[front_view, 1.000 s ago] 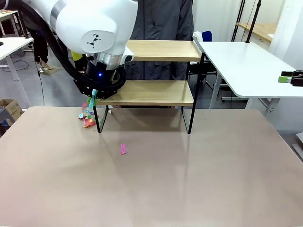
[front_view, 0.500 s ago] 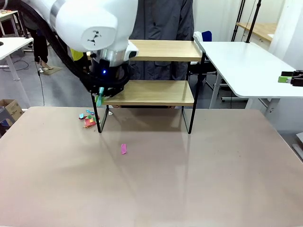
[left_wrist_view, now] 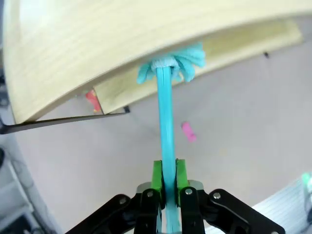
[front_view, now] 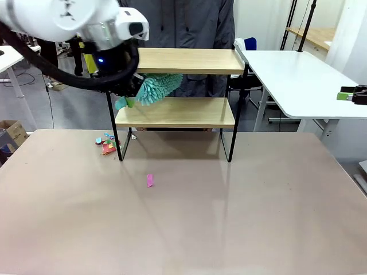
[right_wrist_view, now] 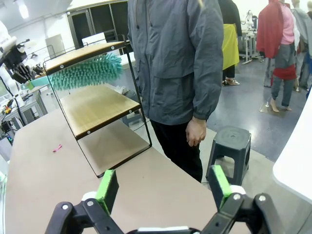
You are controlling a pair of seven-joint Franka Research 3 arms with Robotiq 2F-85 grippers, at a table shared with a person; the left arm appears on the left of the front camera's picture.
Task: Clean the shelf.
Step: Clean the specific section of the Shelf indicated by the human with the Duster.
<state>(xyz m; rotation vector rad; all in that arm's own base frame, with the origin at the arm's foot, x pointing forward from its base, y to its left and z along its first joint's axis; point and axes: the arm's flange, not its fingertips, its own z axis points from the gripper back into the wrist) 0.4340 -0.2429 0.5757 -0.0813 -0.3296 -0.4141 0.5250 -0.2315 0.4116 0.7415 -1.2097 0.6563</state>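
The shelf (front_view: pixel 183 112) stands at the table's far side, two light boards in a black frame. My left gripper (front_view: pixel 128 96) hovers at its left end, shut on the handle of a teal duster (front_view: pixel 158 87). The duster's fluffy head lies between the two boards, above the lower one. In the left wrist view the green pads of my left gripper (left_wrist_view: pixel 166 181) clamp the duster's handle (left_wrist_view: pixel 165 122), and its head sits under the upper board (left_wrist_view: pixel 122 34). My right gripper (right_wrist_view: pixel 163 187) stands open and holds nothing, off to the right of the shelf (right_wrist_view: pixel 92 105).
Small coloured scraps (front_view: pixel 106 143) lie on the table by the shelf's left leg, and one pink scrap (front_view: pixel 149 180) lies nearer the middle. A person in a grey jacket (right_wrist_view: pixel 170 58) stands behind the shelf beside a dark stool (right_wrist_view: pixel 229 146). A white table (front_view: pixel 298 80) stands at the right.
My left arm has risen and turned from the shelf's lower left leg. The duster, earlier hanging down near the scraps, now points right with its head between the boards.
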